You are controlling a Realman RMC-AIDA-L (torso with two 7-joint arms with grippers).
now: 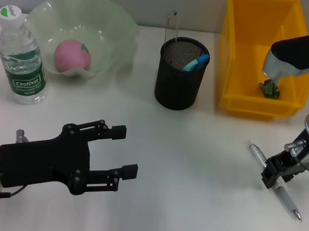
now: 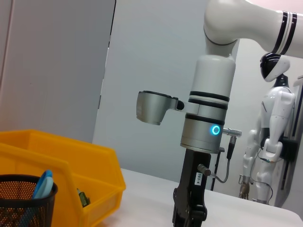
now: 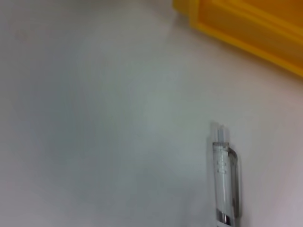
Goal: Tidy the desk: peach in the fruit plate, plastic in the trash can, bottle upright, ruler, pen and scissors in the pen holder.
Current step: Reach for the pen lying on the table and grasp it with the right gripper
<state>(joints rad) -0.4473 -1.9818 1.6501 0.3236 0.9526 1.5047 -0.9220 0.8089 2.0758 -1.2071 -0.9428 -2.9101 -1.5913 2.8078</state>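
Fingers of right gripper [image 1: 271, 175] astride pen [image 1: 289, 202] lying on desk [image 1: 191, 176], left gripper [image 1: 128, 154] spread apart, idle.

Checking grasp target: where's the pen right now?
Head view: pen lies on the table's right side, under the right gripper, in front of the yellow bin.

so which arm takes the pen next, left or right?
Right. The right gripper is already down at the pen lying on the table, fingers astride its barrel. The left gripper hovers open over the near left side, far from the pen.
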